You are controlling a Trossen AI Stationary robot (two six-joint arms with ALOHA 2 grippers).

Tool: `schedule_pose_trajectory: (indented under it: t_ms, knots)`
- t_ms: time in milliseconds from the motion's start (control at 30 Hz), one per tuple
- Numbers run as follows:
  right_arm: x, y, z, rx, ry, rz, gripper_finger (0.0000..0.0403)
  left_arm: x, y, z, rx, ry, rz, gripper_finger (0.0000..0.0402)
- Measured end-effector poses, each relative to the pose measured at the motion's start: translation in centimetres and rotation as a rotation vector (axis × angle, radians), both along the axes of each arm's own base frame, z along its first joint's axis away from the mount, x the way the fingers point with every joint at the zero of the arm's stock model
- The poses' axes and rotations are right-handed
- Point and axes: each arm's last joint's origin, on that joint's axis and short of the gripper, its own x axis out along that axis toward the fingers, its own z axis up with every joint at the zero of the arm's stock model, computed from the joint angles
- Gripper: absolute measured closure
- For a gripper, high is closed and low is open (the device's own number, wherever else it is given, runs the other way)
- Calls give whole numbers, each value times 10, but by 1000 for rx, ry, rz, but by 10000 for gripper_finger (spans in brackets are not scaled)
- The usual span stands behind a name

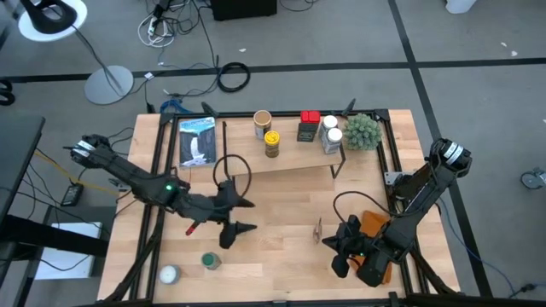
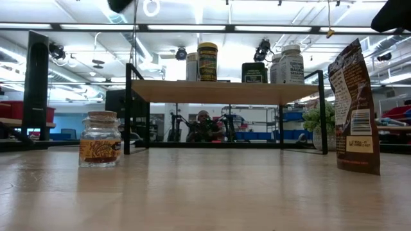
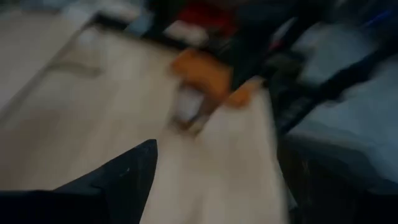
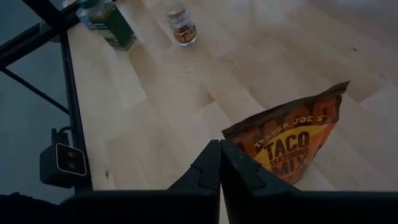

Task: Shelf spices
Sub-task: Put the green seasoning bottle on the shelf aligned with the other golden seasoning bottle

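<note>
The shelf (image 1: 294,156) stands at the table's far middle and carries several spices: a tan jar (image 1: 262,122), a yellow jar (image 1: 271,143), a red tin (image 1: 310,117) and white jars (image 1: 332,136). Two more jars (image 1: 210,261) (image 1: 168,274) stand near the front left. A brown taco seasoning pouch (image 1: 317,230) (image 4: 292,146) stands upright on its bottom edge mid-table. My left gripper (image 1: 249,216) hovers open left of the pouch, holding nothing. My right gripper (image 4: 219,163) is shut, close beside the pouch. My right gripper's shut fingertips (image 4: 217,152) point slantingly down from the table's right, close to the upper corner of the standing pouch. Whether they touch it, I cannot tell.
A green fuzzy plant (image 1: 362,130) stands at the shelf's right end. An orange-brown cloth (image 1: 375,226) lies under my right arm. A blue-and-white packet (image 1: 198,141) lies at the far left. Bare tabletop (image 1: 273,273) stretches along the front middle.
</note>
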Motion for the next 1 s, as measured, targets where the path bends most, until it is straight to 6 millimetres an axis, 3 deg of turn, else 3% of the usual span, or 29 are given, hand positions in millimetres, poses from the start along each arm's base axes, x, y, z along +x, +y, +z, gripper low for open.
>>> schedule_pose_trajectory:
  t_ms: [167, 333, 467, 733, 1000]
  knots:
    - [0, 0, 0, -8, 2, 7, 400, -18, -8, 32, 36, 194, 114, 66]
    - [0, 0, 0, -6, 2, 7, 397, -29, -23, 46, -45, 281, 140, 66]
    - [0, 0, 0, 3, 9, 13, 396, -32, -37, 37, -99, 426, 161, 66]
    - [0, 1, 0, 19, 23, 24, 399, -31, -68, -2, -205, 783, 174, 66]
    - [0, 1, 0, 16, 34, 42, 401, -23, -92, -33, -237, 953, 160, 66]
